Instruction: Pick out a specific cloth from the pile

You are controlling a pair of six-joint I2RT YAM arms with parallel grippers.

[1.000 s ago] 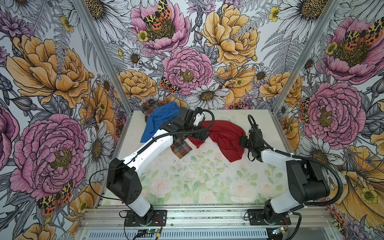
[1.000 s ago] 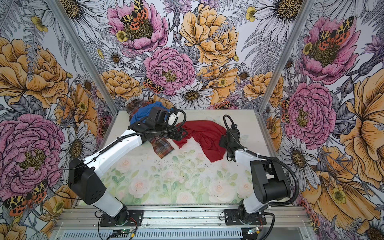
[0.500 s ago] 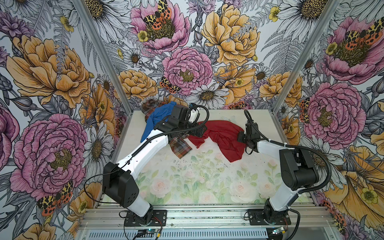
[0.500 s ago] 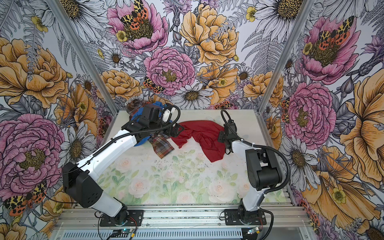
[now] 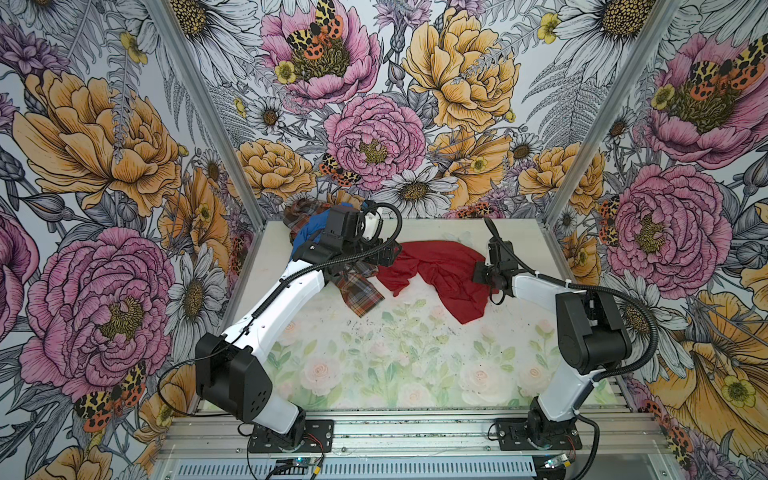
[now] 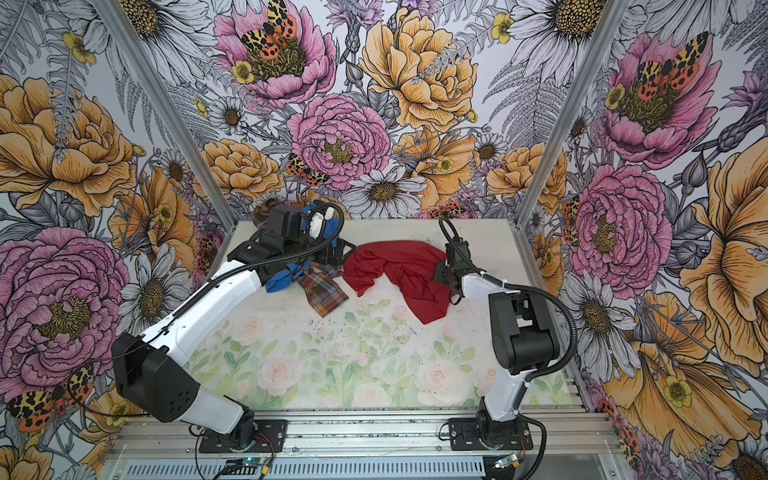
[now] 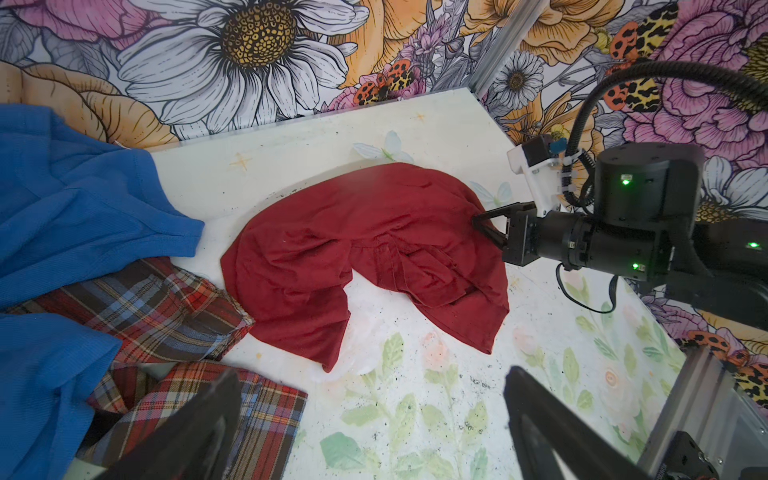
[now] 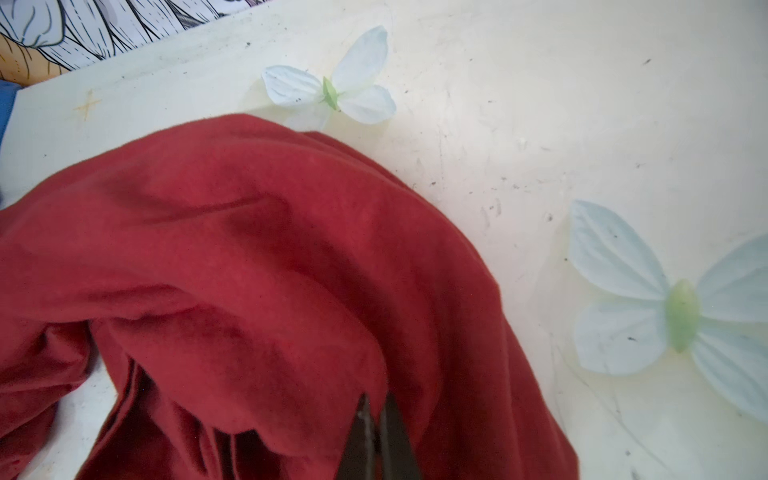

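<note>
The cloth (image 5: 436,270) lies spread and rumpled on the far part of the table (image 5: 374,353), right of centre. It is already mostly clear of the pile (image 7: 137,307), which sits in the far left corner. Only its left lobe comes up against the plaid (image 5: 359,291); whether the two touch is hard to tell. The blue cloth (image 7: 83,199) lies farther left and apart from it.

The right gripper (image 7: 478,218) reaches in low from the right to the cloth's right edge, the side farthest from the pile. From there, a pull rightward would likely drag the cloth away without catching the other fabrics. Its jaws are closed tight. In the right wrist view the fingertips (image 8: 365,415) press together at a raised fold of red fabric, so it appears to pinch that fold, though little cloth shows between them.

The left gripper (image 7: 372,374) hovers over the near edge of the pile, by the cloth's left end. Its jaws are spread fully wide and hold nothing. It seems placed there to pin the plaid down if it starts to follow.
</note>
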